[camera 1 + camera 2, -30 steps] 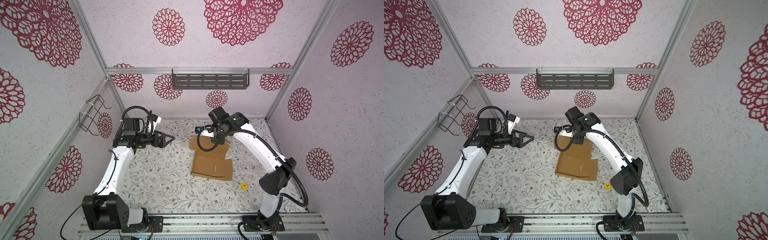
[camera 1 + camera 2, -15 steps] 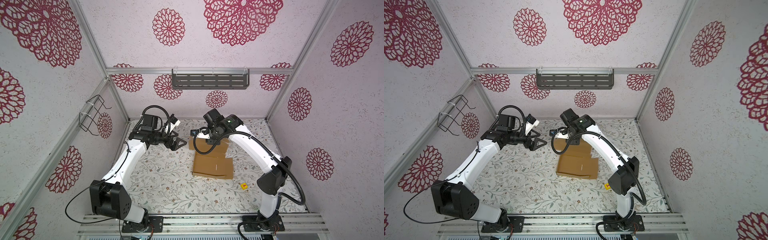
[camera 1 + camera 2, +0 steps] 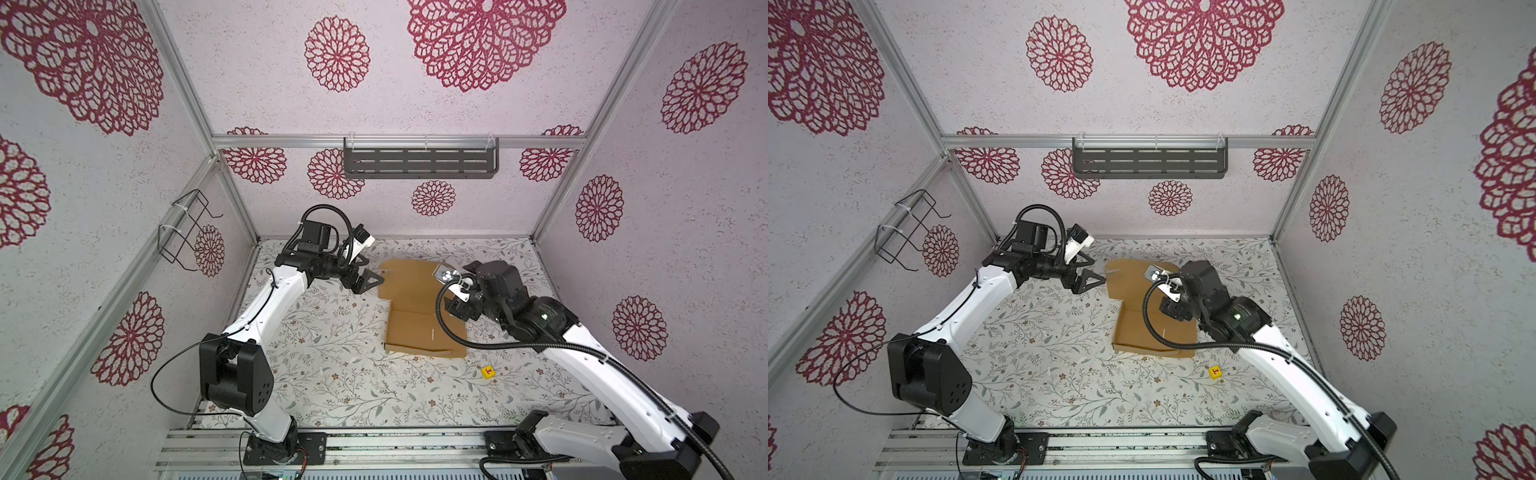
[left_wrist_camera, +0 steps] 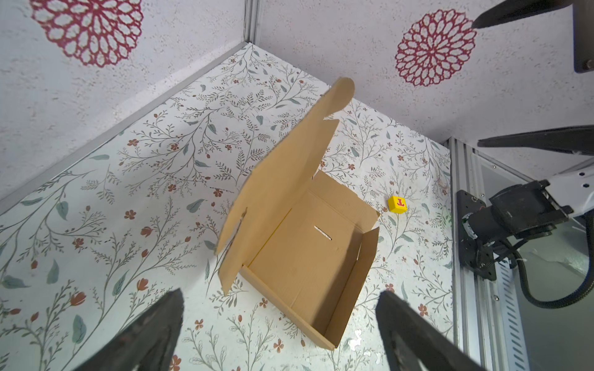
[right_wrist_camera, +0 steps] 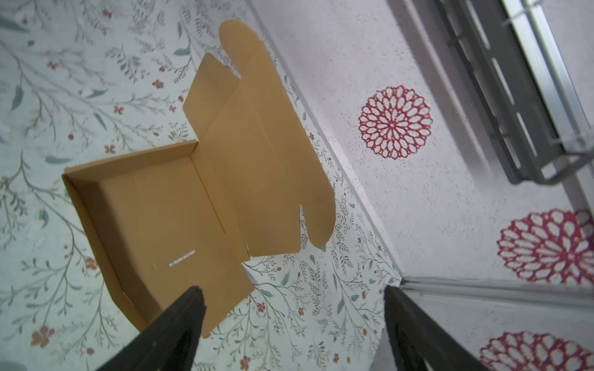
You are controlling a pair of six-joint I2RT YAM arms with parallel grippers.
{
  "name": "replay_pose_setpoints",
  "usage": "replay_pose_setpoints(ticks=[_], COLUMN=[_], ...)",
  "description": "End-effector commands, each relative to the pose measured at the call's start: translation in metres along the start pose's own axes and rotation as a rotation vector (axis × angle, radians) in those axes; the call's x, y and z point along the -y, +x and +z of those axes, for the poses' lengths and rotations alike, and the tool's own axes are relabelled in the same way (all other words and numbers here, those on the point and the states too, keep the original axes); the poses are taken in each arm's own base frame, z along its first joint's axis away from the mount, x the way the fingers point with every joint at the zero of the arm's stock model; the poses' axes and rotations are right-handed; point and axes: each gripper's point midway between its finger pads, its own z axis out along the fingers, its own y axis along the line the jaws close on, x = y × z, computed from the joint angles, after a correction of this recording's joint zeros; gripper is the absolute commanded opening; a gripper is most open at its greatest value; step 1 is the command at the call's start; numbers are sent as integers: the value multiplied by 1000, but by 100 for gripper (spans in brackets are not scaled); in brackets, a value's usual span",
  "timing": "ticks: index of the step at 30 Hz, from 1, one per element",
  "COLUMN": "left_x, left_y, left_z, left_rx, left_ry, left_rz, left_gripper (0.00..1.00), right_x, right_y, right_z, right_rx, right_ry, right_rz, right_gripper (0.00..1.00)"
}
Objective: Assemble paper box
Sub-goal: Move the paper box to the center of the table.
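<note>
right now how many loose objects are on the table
2: the paper box, toward the back middle with its lid flap raised, and a small yellow cube just off its near right corner. Something small could be hidden behind the flap.

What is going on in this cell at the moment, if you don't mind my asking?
Two robot arms are assembling a plain tan cardboard box, which sits on the floral-patterned table as a shallow open tray with its lid flap raised at the far side. Neither arm holds it: the left gripper hovers open beside the lid's edge, and the right gripper is open above the tray's side. A small yellow cube with a red mark lies apart from the box, untouched.
</note>
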Motion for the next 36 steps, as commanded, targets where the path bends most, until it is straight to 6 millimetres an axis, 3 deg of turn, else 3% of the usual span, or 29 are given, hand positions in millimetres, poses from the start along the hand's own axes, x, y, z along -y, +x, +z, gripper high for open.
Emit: replay_pose_setpoints(ticks=[1, 10, 13, 18, 22, 23, 27, 32, 36], left_x=[-5, -31, -26, -17, -15, -20, -21, -15, -12], left_y=[-12, -9, -12, -2, -10, 1, 1, 2, 0], left_z=[10, 40, 49, 74, 77, 87, 90, 84, 75], left_rx=[24, 58, 68, 17, 26, 4, 2, -9, 7], left_ry=[15, 29, 95, 134, 151, 171, 186, 210, 223], left_rz=[75, 137, 155, 240, 295, 278, 280, 270, 262], left_gripper=[97, 97, 97, 99, 86, 82, 68, 44, 37], right_x=[27, -4, -13, -24, -29, -29, -28, -34, -36], right_y=[-1, 55, 60, 67, 68, 69, 81, 95, 100], right_z=[-11, -3, 1, 11, 16, 18, 23, 30, 33], right_rx=[141, 152, 165, 157, 163, 166, 151, 125, 120], right_ry=[143, 81, 51, 20, -16, -22, -15, -24, -26], right_rz=[301, 535, 581, 612, 672, 686, 763, 803, 819], right_gripper=[94, 95, 95, 94, 94, 94, 93, 92, 92])
